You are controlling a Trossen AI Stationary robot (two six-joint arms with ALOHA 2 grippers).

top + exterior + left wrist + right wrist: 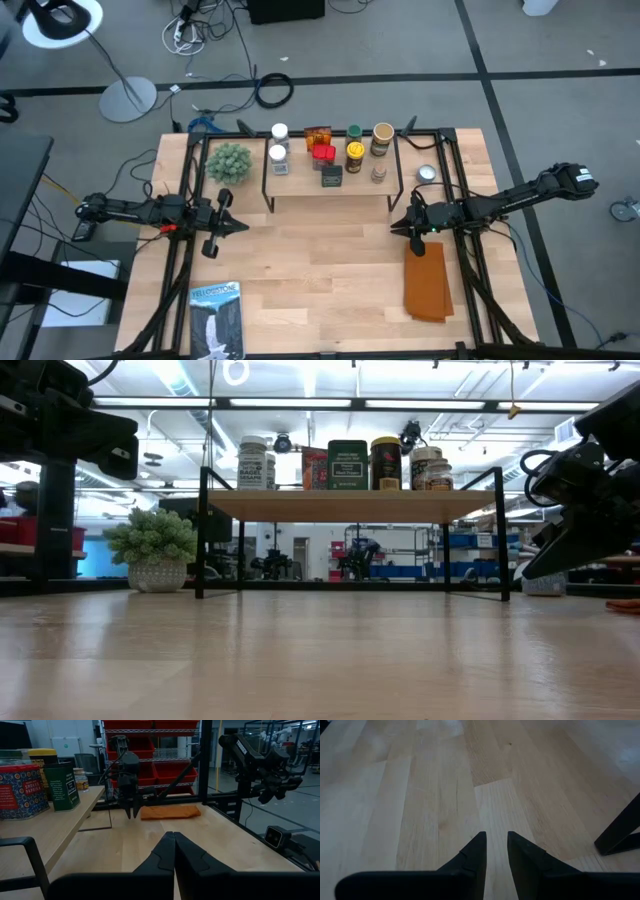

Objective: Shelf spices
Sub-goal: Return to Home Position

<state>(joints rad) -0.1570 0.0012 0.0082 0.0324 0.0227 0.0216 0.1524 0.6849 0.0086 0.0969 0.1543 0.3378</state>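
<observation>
Several spices [325,155] stand atop shelf [300,188]. Jars likely light, rigid, slick: grip mid-body. Packet soft. Left gripper [240,226] before shelf's left end, fingers pressed together, empty. Right gripper [397,226] before shelf's right end, fingers narrowly parted, empty.

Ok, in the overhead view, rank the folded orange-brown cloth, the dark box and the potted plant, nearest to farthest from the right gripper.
From the right gripper:
1. The folded orange-brown cloth, beside it on the table.
2. The dark box, up on the shelf.
3. The potted plant, past the shelf's left end.
</observation>
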